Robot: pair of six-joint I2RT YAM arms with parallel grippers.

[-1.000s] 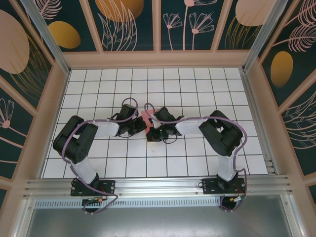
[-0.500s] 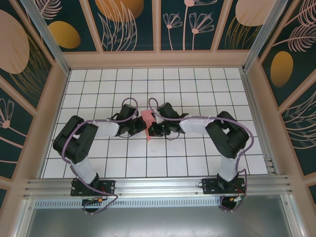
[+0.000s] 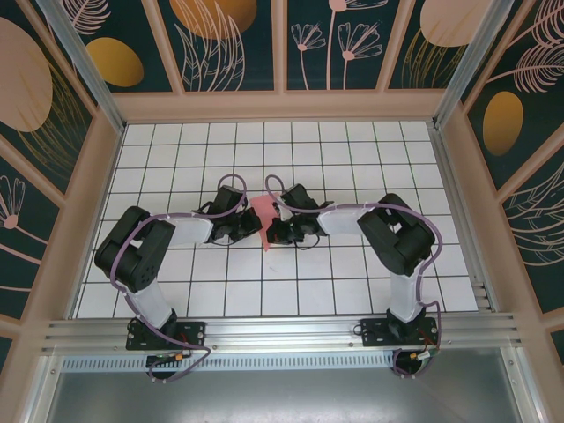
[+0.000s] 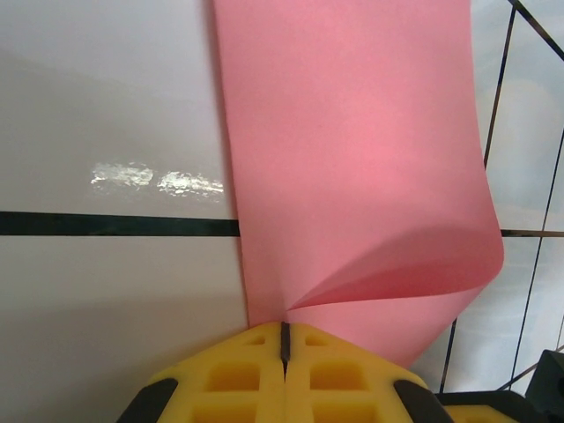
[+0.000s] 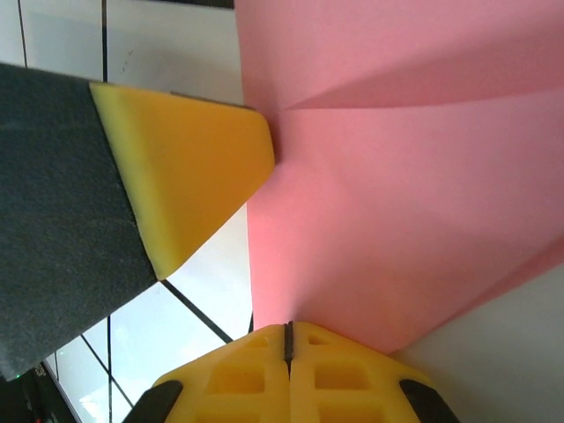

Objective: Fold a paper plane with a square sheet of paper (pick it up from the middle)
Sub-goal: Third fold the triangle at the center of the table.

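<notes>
Where the arms meet over the white grid table [image 3: 352, 291], the top view shows the pink paper sheet [image 3: 263, 211] between left gripper [image 3: 250, 226] and right gripper [image 3: 275, 231]. Left wrist: yellow pads [image 4: 238, 379] pressed together, pinching the sheet's curling edge. Right wrist: pads [image 5: 344, 379] likewise clamped on the creased sheet, the left gripper's fingertip [image 5: 176, 176] touching it alongside.

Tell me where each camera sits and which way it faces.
Top external: fixed above and behind, looking down on the gridded table; left arm and right arm meet at the pink paper.
Left wrist: looks along the left end effector, shut on the paper, tiles beyond.
Right wrist: looks along the right end effector, shut on the paper; the left arm's yellow finger beside.
Shared: the paper, all three.
</notes>
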